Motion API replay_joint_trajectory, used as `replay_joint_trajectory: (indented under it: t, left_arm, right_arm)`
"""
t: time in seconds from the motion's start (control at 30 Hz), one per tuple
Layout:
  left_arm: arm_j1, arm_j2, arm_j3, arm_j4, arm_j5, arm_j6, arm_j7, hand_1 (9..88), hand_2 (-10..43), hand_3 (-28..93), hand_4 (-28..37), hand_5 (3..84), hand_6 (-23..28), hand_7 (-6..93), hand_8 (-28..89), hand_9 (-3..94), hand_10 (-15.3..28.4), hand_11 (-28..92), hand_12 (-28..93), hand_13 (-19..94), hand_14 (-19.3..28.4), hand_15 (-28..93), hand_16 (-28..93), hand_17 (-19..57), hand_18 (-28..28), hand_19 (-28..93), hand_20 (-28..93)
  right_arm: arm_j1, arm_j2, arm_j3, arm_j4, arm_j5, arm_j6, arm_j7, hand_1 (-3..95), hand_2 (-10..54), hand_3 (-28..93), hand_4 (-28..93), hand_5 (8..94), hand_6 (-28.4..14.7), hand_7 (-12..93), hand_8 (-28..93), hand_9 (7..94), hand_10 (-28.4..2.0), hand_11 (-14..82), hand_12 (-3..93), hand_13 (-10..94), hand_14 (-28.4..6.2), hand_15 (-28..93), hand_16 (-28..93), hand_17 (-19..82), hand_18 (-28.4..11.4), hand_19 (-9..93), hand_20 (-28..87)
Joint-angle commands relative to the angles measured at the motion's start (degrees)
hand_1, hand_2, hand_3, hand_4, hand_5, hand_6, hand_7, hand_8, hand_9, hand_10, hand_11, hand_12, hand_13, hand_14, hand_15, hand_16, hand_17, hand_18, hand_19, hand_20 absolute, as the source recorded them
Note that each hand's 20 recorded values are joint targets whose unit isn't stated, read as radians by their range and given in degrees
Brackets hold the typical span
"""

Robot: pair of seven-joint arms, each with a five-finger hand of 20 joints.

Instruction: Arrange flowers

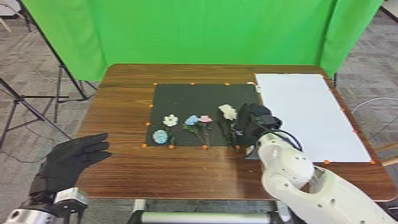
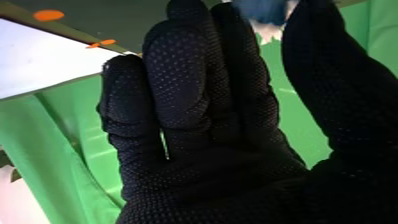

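Black-gloved right hand right up close, fingers nearly straight, thumb spread well off them, a dark blue flower held between them. Probably meant to go down beside the tall white flower, just left of the palm, toward the right side of the dark mat. Best bet: open thumb and fingers to release the dark blue flower on the dark mat, then draw the hand away. Careful not to snag the pink flower or blue flower farther left. Pose-wise: white right arm angled in from near right, hand low by the mat's right edge. Left hand out at near left, off the mat, fingers loosely extended, empty.
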Motion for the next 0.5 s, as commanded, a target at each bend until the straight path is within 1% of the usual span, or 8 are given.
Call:
replay_joint_trajectory:
  t: [0.03,0.17,0.27,0.37,0.4,0.43,0.47,0.5]
  left_arm:
    - [1.2,-0.02,-0.02,-0.17,-0.05,0.06,0.26,27.5,5.3,79,-15.7,54.2,16.0,16.1,-8,48.4,24.2,35,12,40,28.4,69,-13,0.6,28.4,60,49]
    - [1.6,0.00,0.06,-0.25,-0.08,0.25,0.75,27.5,5.3,79,-15.8,54.2,16.0,16.2,-8,48.4,24.2,35,12,40,28.4,69,-13,0.6,28.4,60,50]
    - [2.5,0.27,0.16,-0.41,-0.39,1.04,1.89,27.5,5.3,79,-15.7,54.2,16.0,16.2,-8,48.4,24.2,35,12,40,28.4,69,-13,0.6,28.4,60,50]
    - [3.1,0.52,0.04,-0.44,-0.54,1.72,2.85,27.5,5.3,79,-15.7,54.2,16.0,16.1,-8,48.4,24.1,35,12,40,28.4,69,-13,0.7,28.4,60,50]
    - [3.2,0.31,-0.21,-0.51,-0.43,1.88,2.75,27.5,5.3,79,-15.7,54.2,16.0,16.1,-8,48.4,24.1,35,12,40,28.4,69,-13,0.7,28.4,60,50]
    - [4.2,1.53,-0.16,-0.65,-1.20,2.99,4.25,27.5,5.3,79,-15.7,54.2,16.0,16.1,-8,48.4,24.1,35,12,40,28.4,69,-13,0.6,28.4,60,50]
    - [4.7,1.92,-0.20,-0.94,-1.42,3.84,4.98,27.5,5.3,79,-15.8,54.2,16.0,16.2,-8,48.3,24.1,35,12,39,28.4,69,-13,0.6,28.4,60,50]
    - [5.0,2.30,-0.02,-1.02,-1.58,4.48,6.03,27.4,5.2,79,-15.8,54.3,16.0,16.2,-8,48.2,24.1,35,12,39,28.4,69,-13,0.6,28.4,60,49]
  right_arm:
    - [0.1,1.6,0.9,-1.5,-0.1,-0.1,0.3,37.2,-9.5,83,-25,63.1,-6.5,28,-11,67.2,-18.3,26.4,17.5,71,-10.0,68,18,49,-17.8,93,19]
    - [-0.3,2.2,1.6,-2.1,0.2,-0.2,0.7,36.9,-9.3,83,-25,63.0,-6.6,28,-11,67.0,-18.5,26.4,17.5,71,-10.2,68,18,49,-17.9,93,19]
    - [-1.9,2.5,3.4,-3.5,1.6,0.1,0.8,36.7,-9.1,83,-25,62.9,-6.6,27,-11,66.8,-18.6,26.2,17.4,71,-10.3,68,18,49,-18.0,93,19]
    - [-5.3,2.6,7.6,-6.2,4.0,1.0,-0.4,35.8,-7.9,83,-25,62.7,-7.0,27,-11,66.1,-18.9,25.8,17.3,70,-10.9,68,18,48,-18.2,93,19]
    - [-7.3,1.5,10.6,-7.3,5.6,-0.6,-1.7,35.3,-7.3,83,-25,62.5,-7.0,26,-11,65.7,-18.9,25.8,17.3,69,-11.1,68,18,48,-18.3,93,18]
    - [-9.6,0.6,14.1,-8.7,8.8,-2.4,-3.5,34.8,-6.6,83,-25,62.4,-7.1,26,-11,65.6,-18.8,25.8,17.3,69,-11.3,68,18,47,-18.5,93,16]
    - [-11.3,-0.5,16.1,-9.9,11.1,-2.2,-3.6,34.4,-5.7,83,-25,61.7,-7.0,25,-11,65.3,-18.6,25.8,17.4,68,-11.5,68,17,45,-18.7,93,13]
    - [-13.1,-1.8,18.7,-10.7,12.6,-2.6,-5.7,34.0,-5.1,83,-25,61.3,-7.0,25,-11,64.5,-18.4,25.7,17.5,67,-11.7,68,17,45,-18.7,93,12]
